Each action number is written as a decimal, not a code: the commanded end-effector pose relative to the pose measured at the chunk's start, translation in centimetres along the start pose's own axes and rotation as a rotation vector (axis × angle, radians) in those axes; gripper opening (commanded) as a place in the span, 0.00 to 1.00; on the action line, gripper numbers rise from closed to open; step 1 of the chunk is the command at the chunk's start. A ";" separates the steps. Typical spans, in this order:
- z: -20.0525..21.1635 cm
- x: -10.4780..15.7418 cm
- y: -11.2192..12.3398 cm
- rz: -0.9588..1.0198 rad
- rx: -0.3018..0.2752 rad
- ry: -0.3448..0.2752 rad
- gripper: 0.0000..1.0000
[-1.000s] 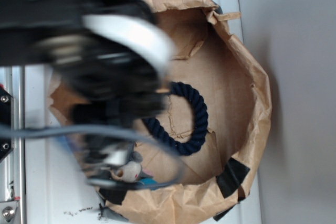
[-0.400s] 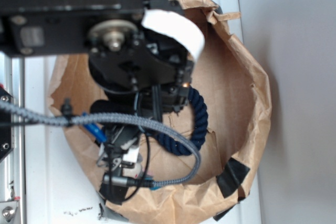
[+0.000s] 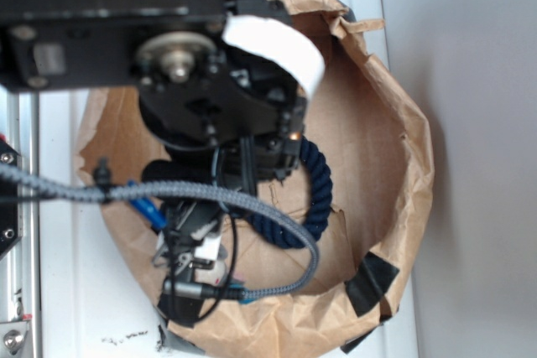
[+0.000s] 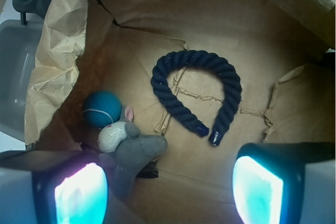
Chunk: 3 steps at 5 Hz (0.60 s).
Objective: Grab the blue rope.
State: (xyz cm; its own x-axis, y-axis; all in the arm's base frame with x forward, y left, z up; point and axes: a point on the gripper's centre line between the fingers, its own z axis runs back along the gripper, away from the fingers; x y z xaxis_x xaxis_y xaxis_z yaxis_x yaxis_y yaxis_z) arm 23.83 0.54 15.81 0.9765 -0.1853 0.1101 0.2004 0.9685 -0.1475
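- Fingers [image 4: 79,192]: spread wide, holding nothing, above the bag floor.
- Blue rope [image 4: 197,90]: horseshoe curl lying flat mid-floor, capped ends toward the gripper [image 4: 168,187].
- Grey plush toy [image 4: 134,148], teal ball [image 4: 101,109]: beside left finger; likely snag.
- Paper bag [image 4: 52,56]: walls close; may catch a descent.

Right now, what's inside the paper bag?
Inside the paper bag lie the blue rope, curled with both ends near each other, a teal ball and a grey plush mouse. The near floor is hidden behind the open jaws.
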 end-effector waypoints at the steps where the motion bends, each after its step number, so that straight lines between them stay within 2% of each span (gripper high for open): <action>1: -0.1 1.2 0.9 0.014 0.019 -0.077 1.00; 3: -2.5 1.3 1.5 0.040 0.032 -0.138 1.00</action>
State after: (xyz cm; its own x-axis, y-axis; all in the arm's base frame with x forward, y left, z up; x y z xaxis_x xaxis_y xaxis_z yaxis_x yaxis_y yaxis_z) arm 25.36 1.33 12.73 0.9696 -0.1201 0.2133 0.1504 0.9798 -0.1321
